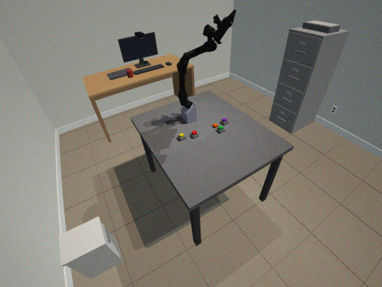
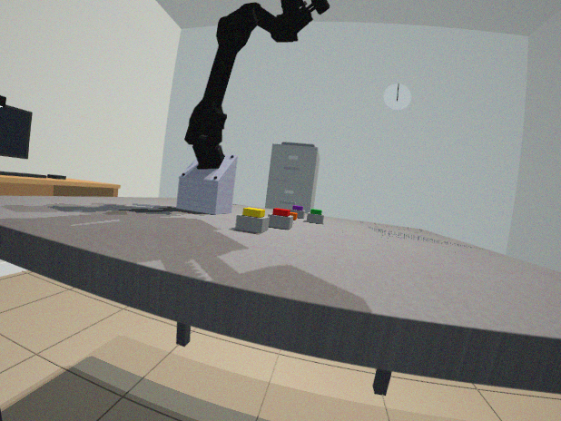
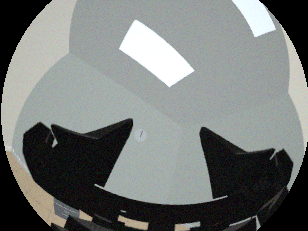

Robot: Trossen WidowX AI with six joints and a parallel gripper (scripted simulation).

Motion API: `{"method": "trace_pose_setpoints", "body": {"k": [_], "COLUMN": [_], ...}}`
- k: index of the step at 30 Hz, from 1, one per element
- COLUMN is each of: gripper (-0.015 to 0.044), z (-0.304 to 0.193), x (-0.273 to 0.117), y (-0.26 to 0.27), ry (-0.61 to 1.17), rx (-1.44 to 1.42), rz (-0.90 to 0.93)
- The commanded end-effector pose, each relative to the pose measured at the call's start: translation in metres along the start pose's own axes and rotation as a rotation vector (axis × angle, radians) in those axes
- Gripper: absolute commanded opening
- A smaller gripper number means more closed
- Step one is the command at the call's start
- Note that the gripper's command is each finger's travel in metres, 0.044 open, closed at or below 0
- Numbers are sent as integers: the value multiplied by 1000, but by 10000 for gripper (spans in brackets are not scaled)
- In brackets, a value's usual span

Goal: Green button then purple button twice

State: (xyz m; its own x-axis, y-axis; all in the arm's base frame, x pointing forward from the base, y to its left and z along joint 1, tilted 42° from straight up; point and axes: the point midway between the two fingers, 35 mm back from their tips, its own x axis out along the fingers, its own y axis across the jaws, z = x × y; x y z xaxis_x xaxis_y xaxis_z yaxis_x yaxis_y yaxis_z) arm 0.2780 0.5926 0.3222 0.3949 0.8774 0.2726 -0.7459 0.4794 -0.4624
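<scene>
1. The counter (image 1: pixel 216 167) is a grey square top on dark legs, carrying the arm's base and all the buttons.
2. The arm (image 1: pixel 188 65) rises from a pale base (image 1: pixel 189 114) at the counter's far edge and bends up toward the far corner of the room, well above the buttons.
3. The gripper (image 1: pixel 227 19) points up and away from the counter; in the wrist view its fingers stand wide apart with only wall and ceiling between them, holding nothing.
4. The green button (image 1: pixel 220 128) sits on the counter to the right of the base, just beside an orange block (image 1: pixel 215 125).
5. The purple button (image 1: pixel 224 120) sits just behind the green one.
6. A red button (image 1: pixel 194 133) and a yellow button (image 1: pixel 181 135) sit side by side to the left, apart from that cluster.
</scene>
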Motion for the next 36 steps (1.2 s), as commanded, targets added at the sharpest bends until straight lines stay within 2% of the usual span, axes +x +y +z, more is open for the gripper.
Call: {"method": "trace_pose_setpoints", "body": {"k": [1, 5, 10, 19, 25, 31, 33, 36], "gripper": [400, 400, 400, 400, 400, 400, 400, 400], "z": [-76, -156, -245, -355, -377, -349, -339, -336], "x": [-13, -43, -103, -266, -398, -530, -552, -557], "y": [-13, -30, -51, -82, -94, -99, -100, -100], "ry": [238, 505, 836, 1432, 1838, 2258, 2338, 2357], "rx": [96, 203, 330, 512, 568, 523, 498, 491], "rz": [-12, -61, -165, -465, -735, -1037, -1092, -1106]}}
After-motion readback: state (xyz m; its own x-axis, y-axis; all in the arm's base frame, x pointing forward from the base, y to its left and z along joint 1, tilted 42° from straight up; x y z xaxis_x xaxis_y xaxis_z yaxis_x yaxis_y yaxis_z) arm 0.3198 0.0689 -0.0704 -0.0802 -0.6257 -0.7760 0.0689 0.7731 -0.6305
